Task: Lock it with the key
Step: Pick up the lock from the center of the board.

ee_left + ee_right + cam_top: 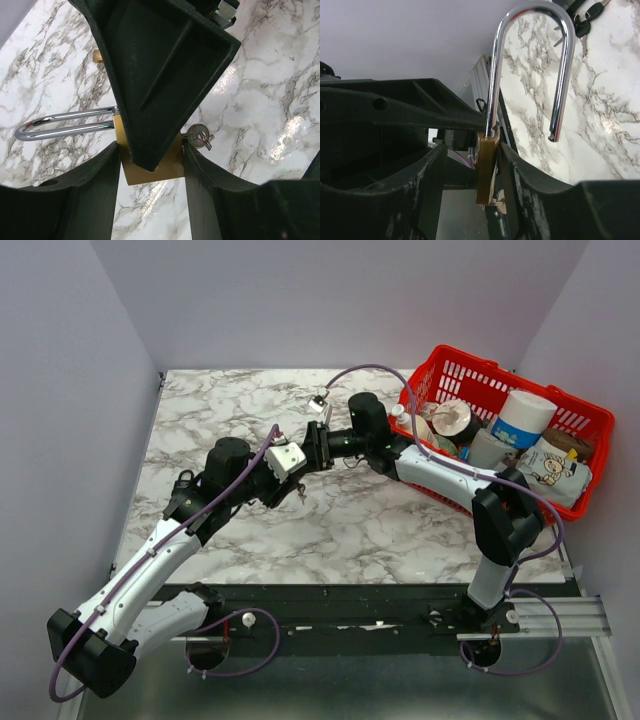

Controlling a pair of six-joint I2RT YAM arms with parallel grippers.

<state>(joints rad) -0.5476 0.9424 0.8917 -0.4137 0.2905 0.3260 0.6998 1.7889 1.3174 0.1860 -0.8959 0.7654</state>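
Note:
A brass padlock (150, 172) is held above the marble table (230, 400), where the two arms meet. My left gripper (151, 152) is shut on its body, one finger on each narrow side. Its chrome shackle (530, 15) is open, one leg hanging free of the body. A key (199, 136) on a ring sticks out of the body's end. My right gripper (472, 150) is open around the padlock's (486, 165) flat faces: one finger (512, 170) touches it, the other stands apart. In the top view, the left gripper (298, 478) and right gripper (312, 455) hide the padlock.
A red basket (500, 375) holding several packages and cups stands at the table's back right, beside the right arm. A spare bunch of black-headed keys (584, 22) lies on the marble beyond the shackle. Grey walls close in the left, back and right.

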